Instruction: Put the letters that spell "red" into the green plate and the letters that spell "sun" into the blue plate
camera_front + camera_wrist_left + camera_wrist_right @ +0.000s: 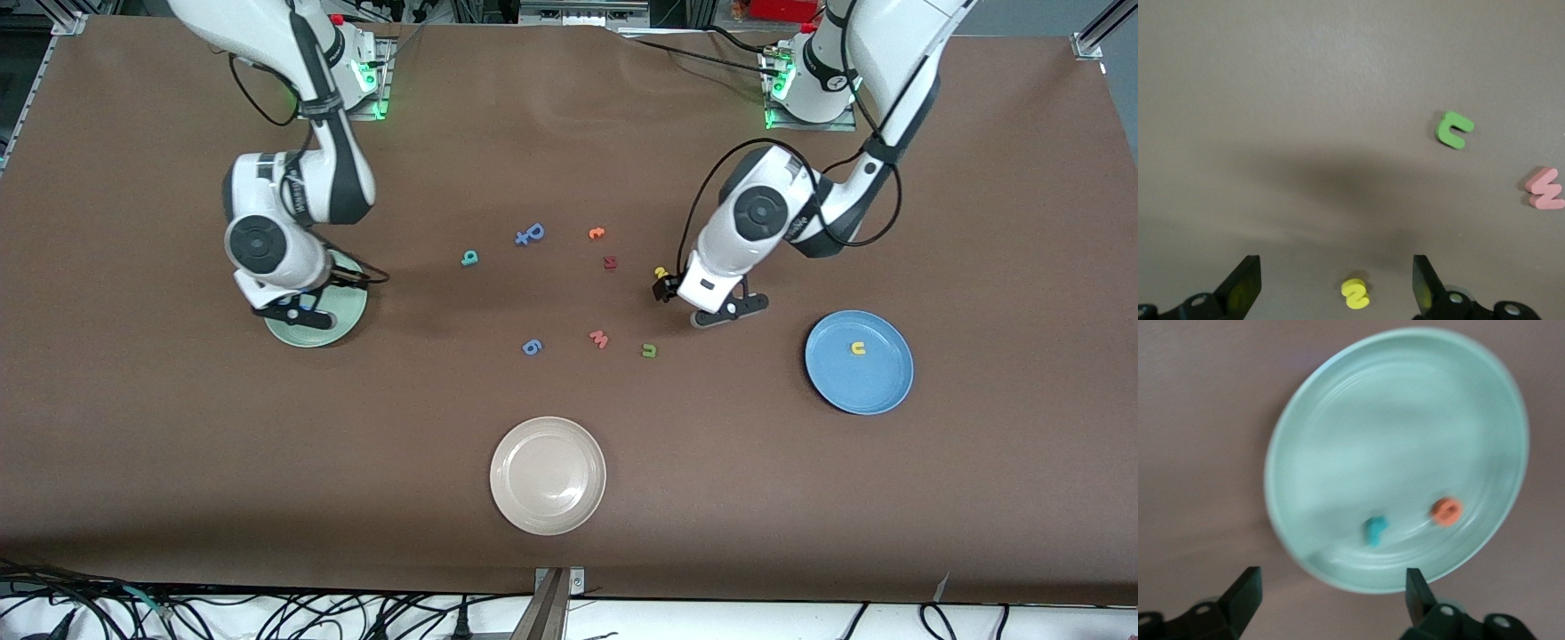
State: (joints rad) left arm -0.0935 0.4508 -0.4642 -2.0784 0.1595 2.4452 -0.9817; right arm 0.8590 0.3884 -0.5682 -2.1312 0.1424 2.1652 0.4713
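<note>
Right end effector wide open, empty, over green plate holding teal "r" and orange "e"; left end effector wide open, empty, over yellow "s".

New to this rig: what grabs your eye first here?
The blue plate at the left arm's end holds a yellow "u", and the green plate under the open right tool holds a teal letter and an orange "e". The open left tool hovers over a yellow "s". A whitish-beige plate sits nearest the front camera.
</note>
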